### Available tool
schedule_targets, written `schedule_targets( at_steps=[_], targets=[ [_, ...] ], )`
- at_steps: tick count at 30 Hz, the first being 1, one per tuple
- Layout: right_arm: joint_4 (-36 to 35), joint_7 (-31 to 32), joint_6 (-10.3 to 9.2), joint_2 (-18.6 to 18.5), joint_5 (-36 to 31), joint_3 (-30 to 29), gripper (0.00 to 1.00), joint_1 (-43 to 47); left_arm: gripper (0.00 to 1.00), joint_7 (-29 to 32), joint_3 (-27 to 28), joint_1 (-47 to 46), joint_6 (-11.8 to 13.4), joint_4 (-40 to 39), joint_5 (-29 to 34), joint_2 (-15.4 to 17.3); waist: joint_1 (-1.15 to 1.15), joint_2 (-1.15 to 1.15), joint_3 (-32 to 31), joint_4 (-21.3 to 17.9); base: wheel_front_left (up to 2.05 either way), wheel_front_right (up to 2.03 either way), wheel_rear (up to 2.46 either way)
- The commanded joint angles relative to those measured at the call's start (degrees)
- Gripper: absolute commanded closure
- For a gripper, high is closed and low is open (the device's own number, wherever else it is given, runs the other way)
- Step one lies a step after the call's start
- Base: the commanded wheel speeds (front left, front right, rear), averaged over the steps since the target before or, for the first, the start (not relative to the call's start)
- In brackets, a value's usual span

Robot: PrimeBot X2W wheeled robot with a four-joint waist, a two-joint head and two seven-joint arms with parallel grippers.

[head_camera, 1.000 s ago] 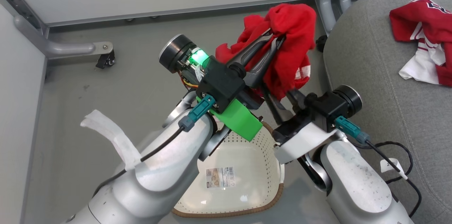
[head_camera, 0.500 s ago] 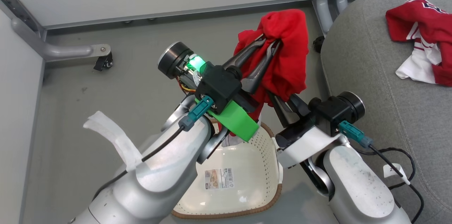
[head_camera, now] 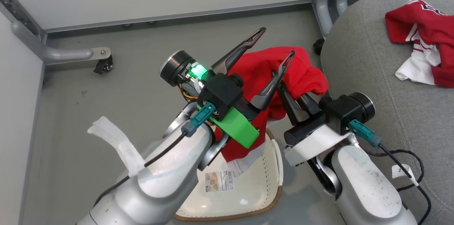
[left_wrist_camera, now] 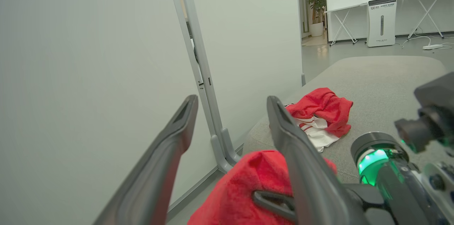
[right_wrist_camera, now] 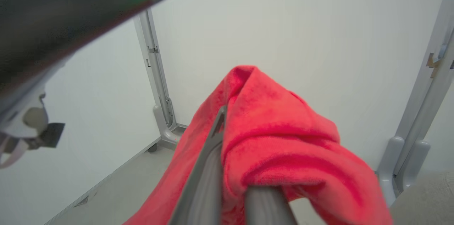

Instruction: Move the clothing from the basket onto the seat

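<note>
Clothing comes in two bright red pieces. The plain red garment (head_camera: 301,76) is soft and fuzzy, bunched into thick folds at its top, with a strip of white at its lower end. The striped garment (head_camera: 422,37) lies crumpled on the grey seat (head_camera: 372,93), red on top with white stripes and a white panel spilling out toward the seat's front.

My right gripper (head_camera: 291,95) is pressed together and pinches the plain red garment. The cloth is folded over one of my fingertips and hides it, draping down both sides of the fingers. My left gripper (head_camera: 277,40) is spread wide with nothing between its fingers. One finger points out over the floor (head_camera: 106,111). The other crosses in front of the red cloth, and I cannot tell whether it touches.

The plain red garment hangs in the air just beside the seat's rounded edge, above the basket (head_camera: 230,214), which stands on the floor next to the seat. In the head view its long axis slants from the bunched top near the seat's edge down and left to the white-trimmed end. That end dangles over the basket's far rim. Whether it rests on the basket I cannot tell, since my left arm covers part of it.
</note>
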Motion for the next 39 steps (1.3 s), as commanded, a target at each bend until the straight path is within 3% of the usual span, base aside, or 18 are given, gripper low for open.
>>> schedule_targets(
  at_steps=[1, 18, 32, 39],
  targets=[
    [-0.3, -0.1, -0.06, -0.2, -0.4, -0.5, 1.00, 0.6, 0.00, -0.2, -0.1, 0.9, -0.4, 0.0, -0.3, 0.5, 0.00, 0.55, 0.3, -0.6, 0.00, 0.00, 0.00],
    [-3.9, -0.1, -0.06, -0.2, -5.5, -10.8, 1.00, 5.0, 0.00, 0.9, -3.0, 1.5, -0.9, -0.1, 0.3, 2.0, 0.00, 0.55, 2.6, -11.9, 0.00, 0.00, 0.00],
    [-9.0, -0.2, -0.06, -0.1, -4.6, -18.0, 1.00, 12.4, 0.00, 2.2, -4.7, -0.3, -1.5, 0.2, 0.4, 3.3, 0.00, 0.55, 5.5, -22.6, 0.00, 0.00, 0.00],
    [-9.7, -0.1, -0.06, -0.1, -3.6, -20.4, 1.00, 14.9, 0.00, 2.4, -5.3, -0.5, -1.4, 0.6, 0.1, 3.5, 0.00, 0.55, 6.4, -25.1, 0.00, 0.00, 0.00]
  ],
)
